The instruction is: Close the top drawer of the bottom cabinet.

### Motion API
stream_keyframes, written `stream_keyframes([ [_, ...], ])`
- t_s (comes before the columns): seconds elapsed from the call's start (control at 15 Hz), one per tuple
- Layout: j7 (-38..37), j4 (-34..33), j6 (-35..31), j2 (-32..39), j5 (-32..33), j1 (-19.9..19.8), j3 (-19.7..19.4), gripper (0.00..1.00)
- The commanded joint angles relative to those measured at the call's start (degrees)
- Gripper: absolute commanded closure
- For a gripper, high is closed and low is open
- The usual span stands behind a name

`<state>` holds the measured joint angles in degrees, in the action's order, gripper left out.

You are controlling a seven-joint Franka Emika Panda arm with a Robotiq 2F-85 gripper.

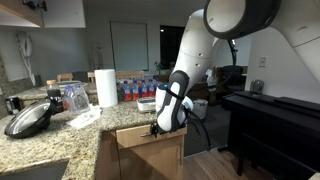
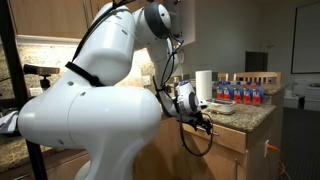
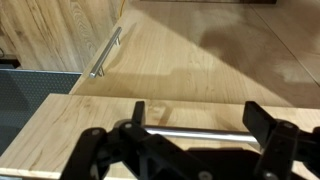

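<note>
Exterior, drawer: the top drawer [image 1: 141,136] appears to stand out from the bottom cabinet [image 1: 150,166], under the granite desk [image 1: 60,146].
Exterior, gripper: the gripper [image 1: 163,125] hangs at the drawer front's 12 o'clock edge.
Exterior, opposite angle: the gripper [image 2: 200,120] sits at 9 o'clock of the drawer [image 2: 228,136]; I cannot tell whether they touch.
Wrist, fingers: the fingers [image 3: 138,116] are spread apart and empty.
Wrist, handle: the bar handle [image 3: 195,132] runs from 9 to 3 o'clock between them, so the push should go square to it.
</note>
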<state>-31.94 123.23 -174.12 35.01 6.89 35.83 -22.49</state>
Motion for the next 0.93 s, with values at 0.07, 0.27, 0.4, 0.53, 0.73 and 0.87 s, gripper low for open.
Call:
stream_keyframes([
  [0.07, -0.5, -0.8, -1.6, 3.6, -3.7, 2.8, -1.6, 0.0],
  [0.27, -0.2, -2.7, -1.4, 5.4, -5.9, 2.6, -1.5, 0.0],
  [0.4, -0.2, -4.4, -1.1, 6.6, -7.1, 2.3, -1.6, 0.0],
  [0.53, 0.2, -6.7, -0.1, 7.8, -8.0, 1.6, -1.6, 0.0],
  [0.73, 0.9, -10.1, 1.0, 9.3, -8.7, 0.2, -1.1, 0.0],
  [0.87, 1.2, -12.8, 2.6, 10.2, -8.4, -1.1, -0.7, 0.0],
])
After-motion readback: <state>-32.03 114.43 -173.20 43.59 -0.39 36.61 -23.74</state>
